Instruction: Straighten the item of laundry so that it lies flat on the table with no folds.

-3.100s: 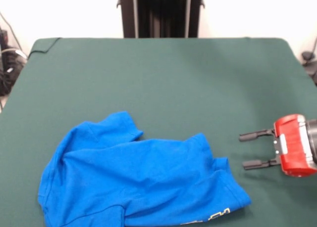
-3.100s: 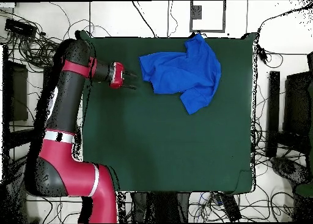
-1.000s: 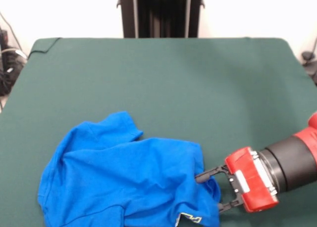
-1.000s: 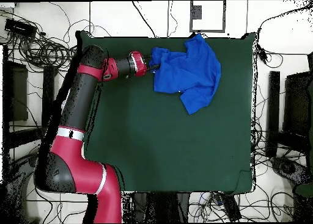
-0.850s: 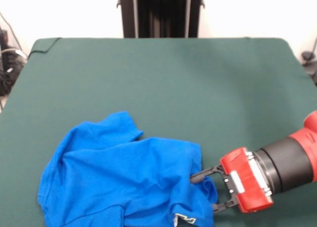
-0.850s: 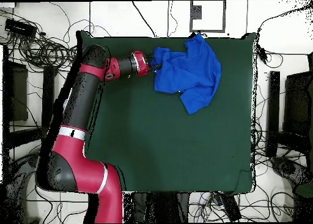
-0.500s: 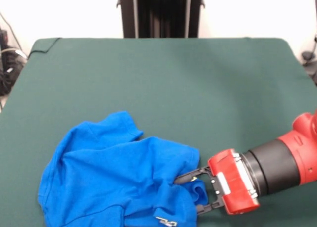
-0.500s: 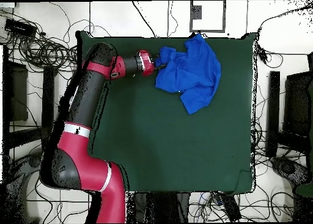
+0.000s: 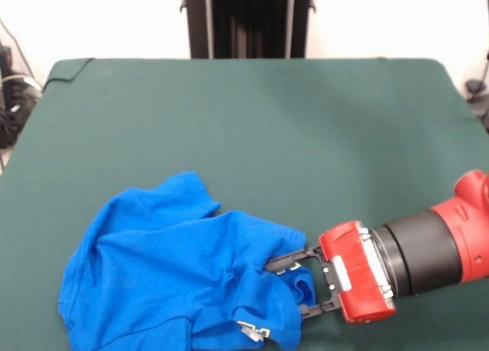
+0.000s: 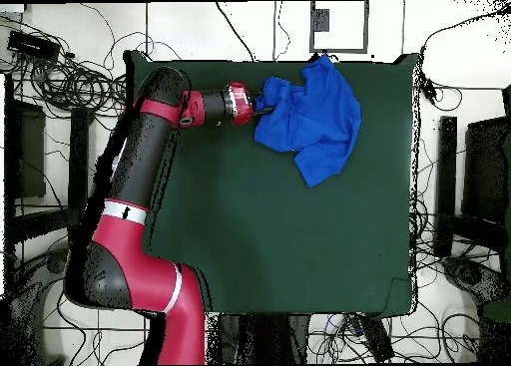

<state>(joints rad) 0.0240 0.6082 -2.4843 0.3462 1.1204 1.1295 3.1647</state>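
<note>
Front view: the T-shirt [image 9: 179, 271] lay crumpled at the near left of the table [image 9: 252, 114], sleeve and hem folded over. The gripper [image 9: 290, 288] was spread apart around bunched fabric at its right edge.

Overhead view: the shirt [image 10: 304, 118] remained unflattened; spreading was judged outstanding

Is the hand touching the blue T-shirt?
Touching. In the front view the hand has its black fingers pushed into the bunched edge of the blue T-shirt.
</note>
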